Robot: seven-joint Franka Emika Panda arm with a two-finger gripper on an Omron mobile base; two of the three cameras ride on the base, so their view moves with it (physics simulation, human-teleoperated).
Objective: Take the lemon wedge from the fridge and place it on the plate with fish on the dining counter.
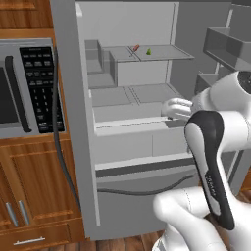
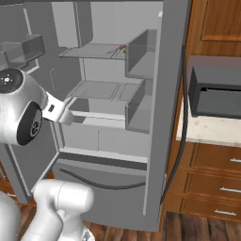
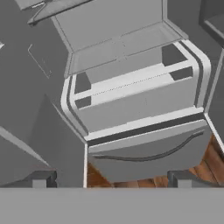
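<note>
On the fridge's (image 1: 127,122) flat grey upper shelf, tiny yellow-green lemon wedge (image 1: 148,51), tool (image 3: 109,179) spread wide, empty.

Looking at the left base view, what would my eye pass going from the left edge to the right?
Microwave → open fridge's grey side wall → small red item on the upper shelf → lemon wedge beside it → the robot's white arm.

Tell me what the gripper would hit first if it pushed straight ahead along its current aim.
Probably the fridge's lower drawer fronts. In the hand view the open gripper points down at the pale drawers, well below the shelf with the lemon wedge. Depth is unclear, but nothing seems to lie between.
</note>
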